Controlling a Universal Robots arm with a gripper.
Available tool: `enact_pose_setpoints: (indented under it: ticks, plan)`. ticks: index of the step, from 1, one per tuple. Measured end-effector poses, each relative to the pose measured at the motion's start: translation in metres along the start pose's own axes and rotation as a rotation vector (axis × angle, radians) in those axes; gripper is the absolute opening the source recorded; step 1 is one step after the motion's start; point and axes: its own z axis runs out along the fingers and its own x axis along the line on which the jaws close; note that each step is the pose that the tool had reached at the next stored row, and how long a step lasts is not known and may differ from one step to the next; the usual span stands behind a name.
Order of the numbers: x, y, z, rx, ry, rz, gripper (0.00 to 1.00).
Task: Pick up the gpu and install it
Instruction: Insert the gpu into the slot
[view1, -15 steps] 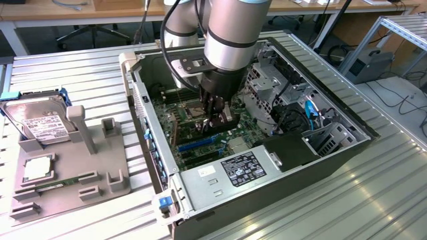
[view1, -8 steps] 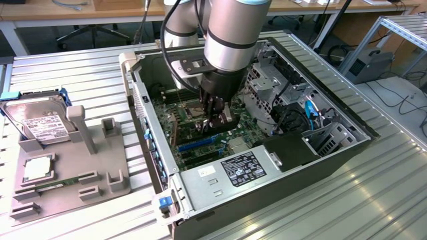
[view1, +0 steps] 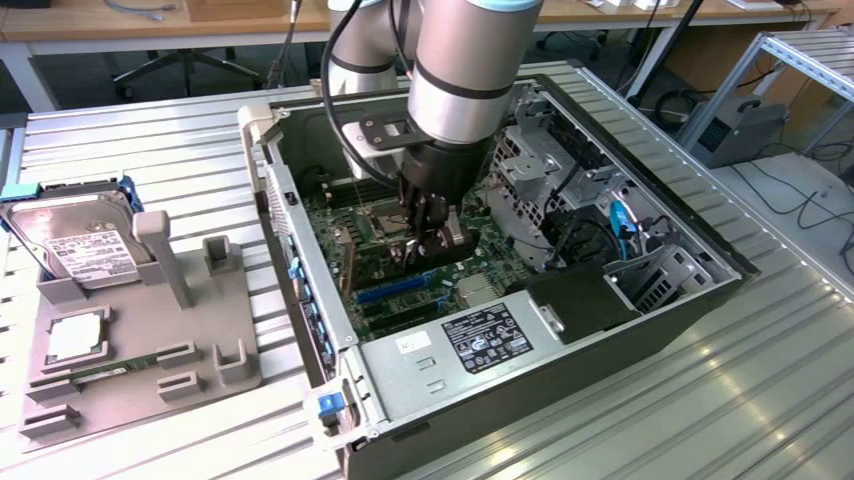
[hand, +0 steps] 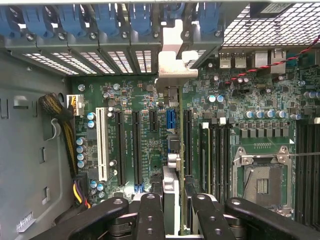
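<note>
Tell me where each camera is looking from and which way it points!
Exterior view: off the arm, high up, looking down into the open computer case on a ribbed metal table; the arm and gripper reach inside.
Wrist view: on the wrist, looking straight at the motherboard; the gripper holds the gpu edge-on.
Both share the motherboard, gripper and gpu.
</note>
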Motion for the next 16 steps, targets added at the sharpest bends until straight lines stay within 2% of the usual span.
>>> enact_pose_setpoints:
  ticks: [13,16]
  plan:
    - [0.0001,0.0001,0.0042,-0.0001,0.0001,0.000,0.27]
    - [0.0001,0.0023,0.0052,0.0000,0.0001,0.000,0.27]
